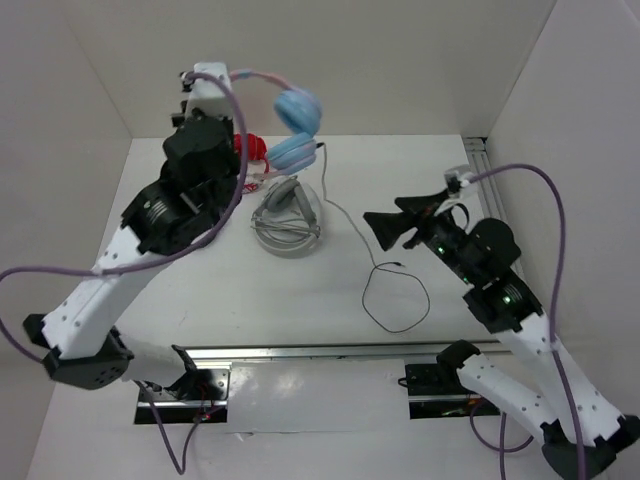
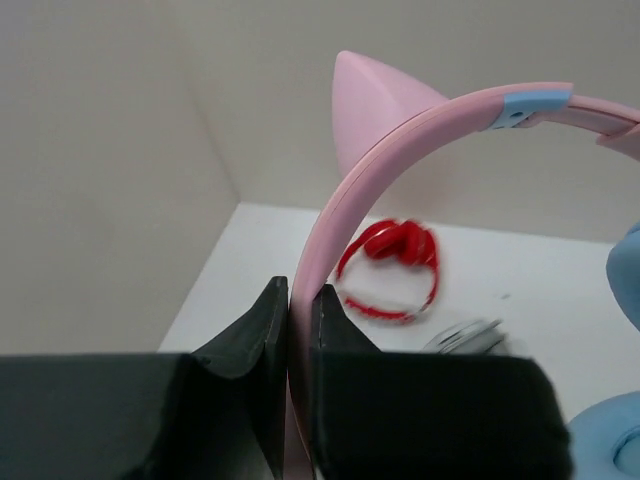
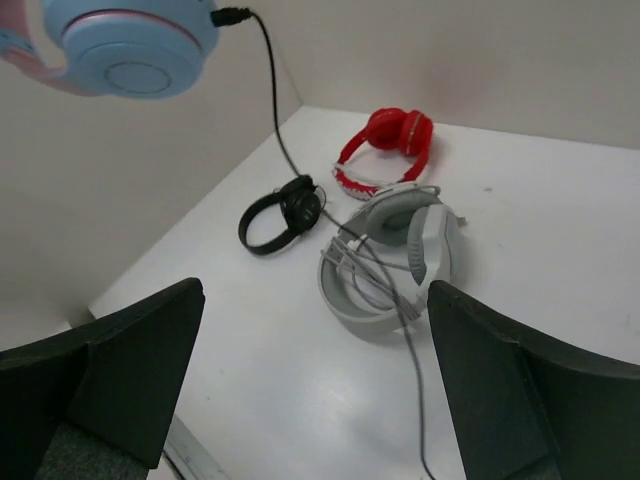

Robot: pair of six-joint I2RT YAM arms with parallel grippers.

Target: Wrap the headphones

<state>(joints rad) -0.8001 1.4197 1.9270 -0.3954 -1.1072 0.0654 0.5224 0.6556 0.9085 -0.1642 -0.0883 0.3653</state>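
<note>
The headphones hang in the air at the back left, with a pink headband [image 1: 262, 77] and light blue earcups [image 1: 298, 110]. My left gripper [image 1: 205, 88] is shut on the headband [image 2: 318, 250], just below a pink cat ear [image 2: 375, 105]. The thin black cable [image 1: 345, 215] hangs from the lower earcup and ends in a loose loop on the table [image 1: 395, 295]. My right gripper [image 1: 385, 228] is open and empty above the table, to the right of the cable. In the right wrist view, the earcup [image 3: 130, 45] and cable [image 3: 275, 110] show beyond its spread fingers [image 3: 130, 370].
A red pair of headphones [image 1: 252, 150] lies at the back under the raised pair. A grey pair [image 1: 287, 215] lies mid-table, and the cable passes to the right of it [image 3: 395, 255]. A small black pair [image 3: 280, 215] lies beside it. Walls stand left, back and right. A metal rail [image 1: 340, 352] lines the near edge.
</note>
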